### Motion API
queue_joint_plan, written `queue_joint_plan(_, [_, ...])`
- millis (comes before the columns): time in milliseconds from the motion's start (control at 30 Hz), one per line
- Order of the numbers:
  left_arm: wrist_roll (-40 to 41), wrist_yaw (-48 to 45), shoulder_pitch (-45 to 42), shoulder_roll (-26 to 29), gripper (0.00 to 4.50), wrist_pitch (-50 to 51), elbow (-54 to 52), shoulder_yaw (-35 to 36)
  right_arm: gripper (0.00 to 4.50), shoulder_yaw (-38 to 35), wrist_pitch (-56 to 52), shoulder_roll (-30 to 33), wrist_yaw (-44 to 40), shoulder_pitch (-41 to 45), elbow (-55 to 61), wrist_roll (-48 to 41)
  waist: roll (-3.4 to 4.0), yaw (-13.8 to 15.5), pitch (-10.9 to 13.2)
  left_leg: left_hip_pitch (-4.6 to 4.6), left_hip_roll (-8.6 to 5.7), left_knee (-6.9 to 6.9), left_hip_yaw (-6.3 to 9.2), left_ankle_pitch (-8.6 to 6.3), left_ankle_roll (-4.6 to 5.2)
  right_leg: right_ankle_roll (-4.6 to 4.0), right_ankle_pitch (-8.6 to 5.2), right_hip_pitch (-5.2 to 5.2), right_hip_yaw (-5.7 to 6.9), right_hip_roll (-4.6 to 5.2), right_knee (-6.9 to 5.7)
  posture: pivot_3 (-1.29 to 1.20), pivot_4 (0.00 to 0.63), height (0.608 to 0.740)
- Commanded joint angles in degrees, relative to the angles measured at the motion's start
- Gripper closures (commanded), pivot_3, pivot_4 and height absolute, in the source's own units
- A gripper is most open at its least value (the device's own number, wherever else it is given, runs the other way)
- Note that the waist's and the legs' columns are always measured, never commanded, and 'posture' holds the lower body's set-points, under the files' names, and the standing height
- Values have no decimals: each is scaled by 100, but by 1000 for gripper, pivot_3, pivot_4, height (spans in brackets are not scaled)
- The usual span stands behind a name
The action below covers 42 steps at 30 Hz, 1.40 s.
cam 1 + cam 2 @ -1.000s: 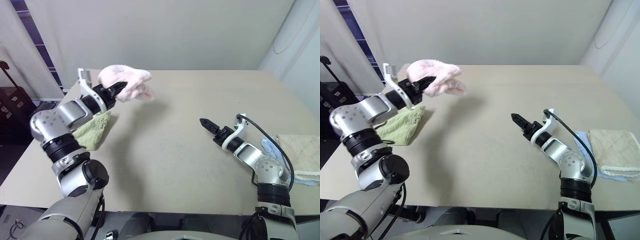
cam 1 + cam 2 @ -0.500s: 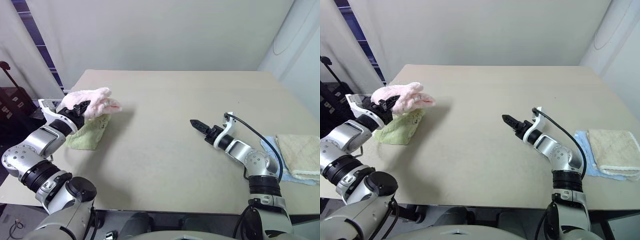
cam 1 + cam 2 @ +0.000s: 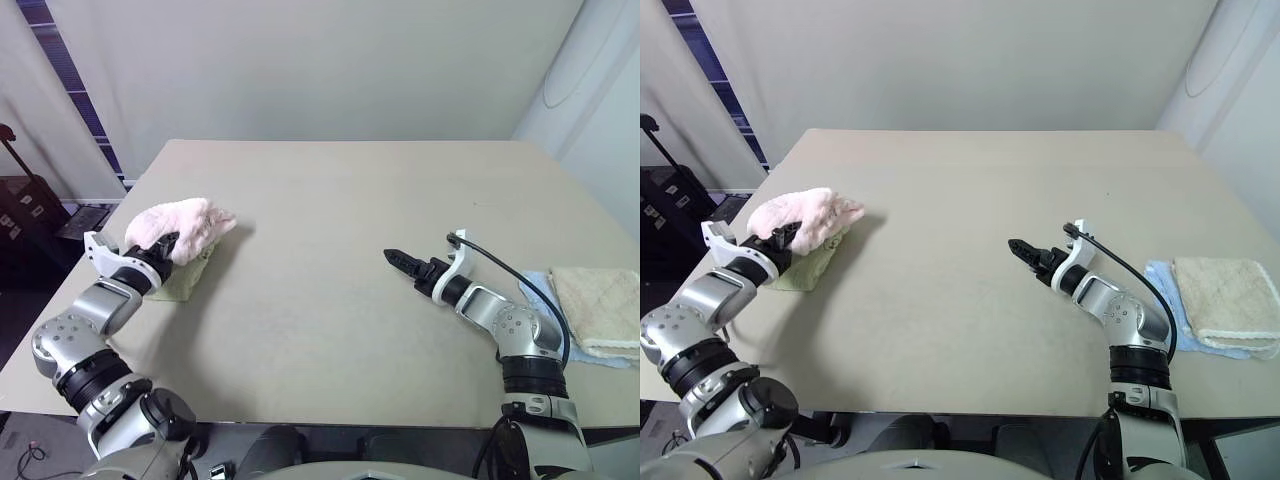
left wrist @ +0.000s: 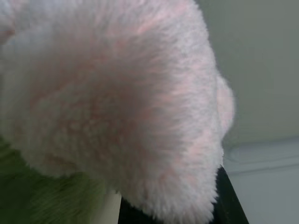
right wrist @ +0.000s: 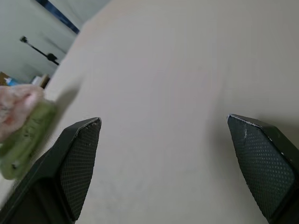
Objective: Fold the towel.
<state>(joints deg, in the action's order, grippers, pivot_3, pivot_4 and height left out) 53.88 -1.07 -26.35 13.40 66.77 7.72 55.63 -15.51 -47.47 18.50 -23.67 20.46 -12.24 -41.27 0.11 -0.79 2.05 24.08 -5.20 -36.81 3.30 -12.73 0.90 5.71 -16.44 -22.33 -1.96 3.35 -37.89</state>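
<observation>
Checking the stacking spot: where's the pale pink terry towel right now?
In the head views the pale pink terry towel sits bunched at the table's left edge, gripped by the left hand and resting on the light green towel.

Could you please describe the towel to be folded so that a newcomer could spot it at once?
On the table's left edge lies a green towel. Bunched on top of it, in the shut left gripper, is the pink towel: fluffy and crumpled, unlike the flat beige towel at the far right.
</observation>
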Motion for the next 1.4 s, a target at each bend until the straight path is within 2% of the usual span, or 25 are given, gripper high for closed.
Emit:
queue_joint_plan(33, [379,16,-11,10,4490,-61,-570,-284,0,-22,33,74,-100,55,225,42,0,7,0,0,0,0,0,0,0,-10,-5,0,0,0,0,0,0,731])
queue_joint_plan(300, [976,368,-348,100,4490,-332,-676,-416,0,26,56,18,-127,109,149,188,1,-15,1,0,-2,-1,0,0,0,-23,-4,3,5,3,5,0,0,731])
queue_joint_plan(500, [1042,120,-549,445,4490,-866,-728,-644,0,109,80,4,-224,108,79,315,0,0,1,0,1,1,2,1,-1,-20,-3,-3,0,-7,6,0,0,731])
queue_joint_plan(700, [947,-407,-299,902,4490,-1192,-869,-1035,0,133,118,3,-319,161,-39,400,1,8,1,0,0,10,1,0,-1,-23,-4,1,-2,-6,22,0,0,731])
queue_joint_plan(833, [898,-638,-19,1148,4490,-1308,-300,-995,0,185,149,-14,-383,212,-98,479,1,-1,1,-4,0,32,1,1,-1,-29,-3,1,-3,-5,37,0,0,731])
queue_joint_plan(1100, [346,-1864,738,1677,4490,-1790,995,-1200,0,229,115,46,-461,157,-7,585,-1,-5,0,-27,2,78,-2,7,-11,-41,-9,0,-21,-11,56,0,0,731])
queue_joint_plan(1267, [358,-1963,871,1670,4490,-1719,1254,-1176,0,194,80,134,-496,153,10,648,-2,9,-1,-25,0,80,-3,6,-10,-47,-11,3,-22,-5,65,0,0,731])
queue_joint_plan(1300, [365,-1926,885,1629,3824,-1730,1302,-1152,0,188,79,143,-500,157,8,657,-2,9,-1,-25,0,80,-4,6,-10,-47,-11,4,-22,-3,65,0,0,731])
queue_joint_plan(1400, [345,-1927,947,1569,2871,-1727,1435,-1160,0,188,89,144,-503,164,4,681,-2,2,-1,-25,0,83,-4,6,-10,-47,-11,3,-22,-3,65,0,0,731])
